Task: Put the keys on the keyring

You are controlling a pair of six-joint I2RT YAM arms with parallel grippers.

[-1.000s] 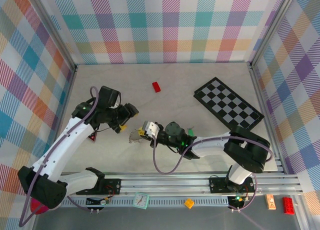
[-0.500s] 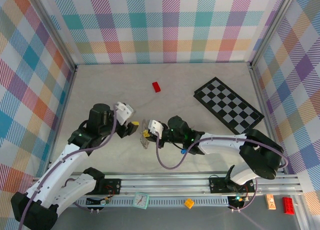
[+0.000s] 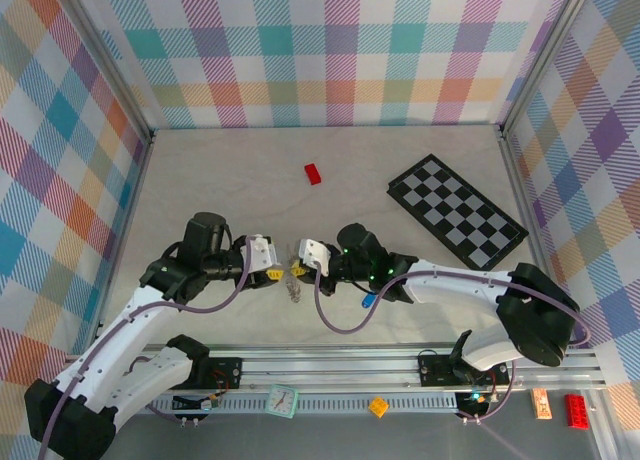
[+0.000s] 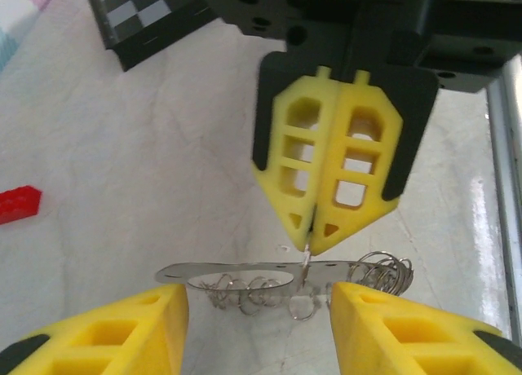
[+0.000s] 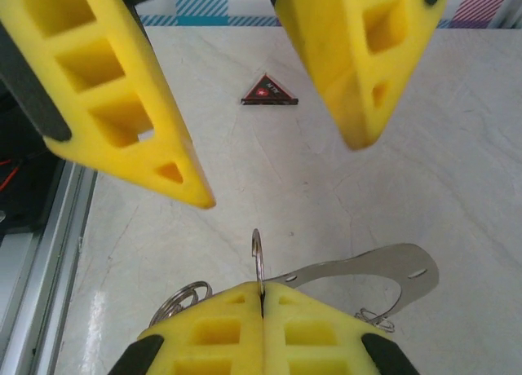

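Note:
The keyring (image 5: 258,259) is a thin silvery ring standing edge-on, pinched in my shut right gripper (image 5: 263,290). A flat metal loop (image 4: 245,271) hangs from it well above the table, with several small wire rings (image 4: 383,273) beside it. My left gripper (image 4: 257,300) faces the right gripper (image 4: 310,246) and is open, its fingers still short of the metal loop. From above, both grippers (image 3: 272,274) (image 3: 298,268) meet over the keyring (image 3: 293,286). A small blue piece (image 3: 367,302), perhaps a key's head, lies by the right arm. I see no keys on the ring.
A red brick (image 3: 313,173) lies at the back centre. The chequered board (image 3: 457,220) sits at the back right. A small red-and-black triangle (image 5: 269,91) lies on the table behind the left gripper. The metal rail (image 3: 400,365) runs along the near edge.
My left gripper has swung down and to the right to face the keyring, and its jaws have narrowed. The right gripper has stayed shut on the ring and shifted slightly.

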